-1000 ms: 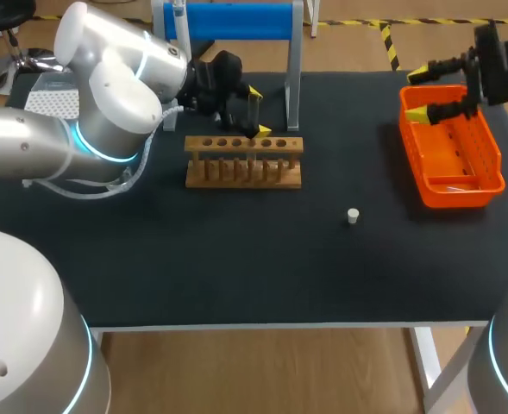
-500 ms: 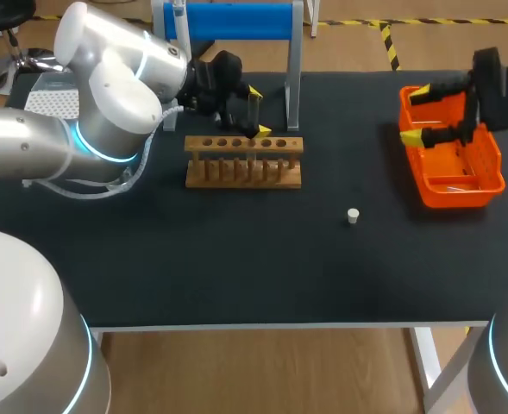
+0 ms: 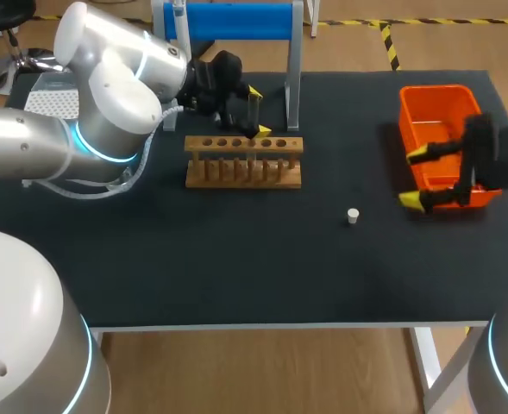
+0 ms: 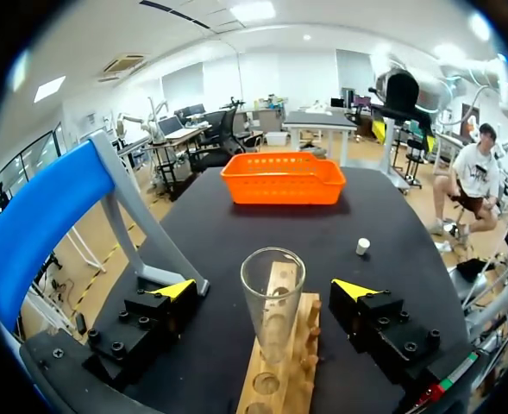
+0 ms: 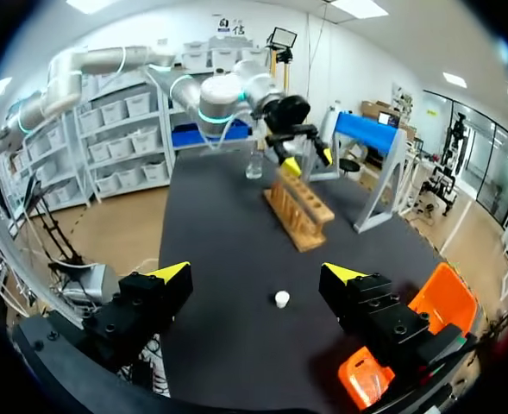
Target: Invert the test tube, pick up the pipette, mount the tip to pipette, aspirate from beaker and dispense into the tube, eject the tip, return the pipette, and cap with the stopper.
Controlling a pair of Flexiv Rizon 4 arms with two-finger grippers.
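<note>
Black tabletop (image 3: 236,259) carries a wooden rack (image 3: 243,162), and the test tube (image 4: 272,302) stands upright in one of its holes, open mouth up. The left gripper (image 3: 258,110) brackets the tube. In the left wrist view its 2 yellow tips sit well apart on either side of the glass without touching it, so the jaws are open.

The turning-over step looks finished, with the tube seated and let go. The next move calls for the left arm to stay at the tube, and for the right arm to go for the white stopper. I cannot pick the pipette out for sure, though it may hang on the blue stand (image 3: 228,21) behind the rack.

The white stopper (image 3: 353,216) lies alone on the table, between the rack and the orange basket (image 3: 409,112). The right gripper (image 3: 411,178) hangs at the basket's near corner, jaws wide and empty.

Compared with 1 second ago, the right gripper has moved from the basket's far end to its near end and is now closer to the stopper. The left arm, tube and stopper have not moved.
</note>
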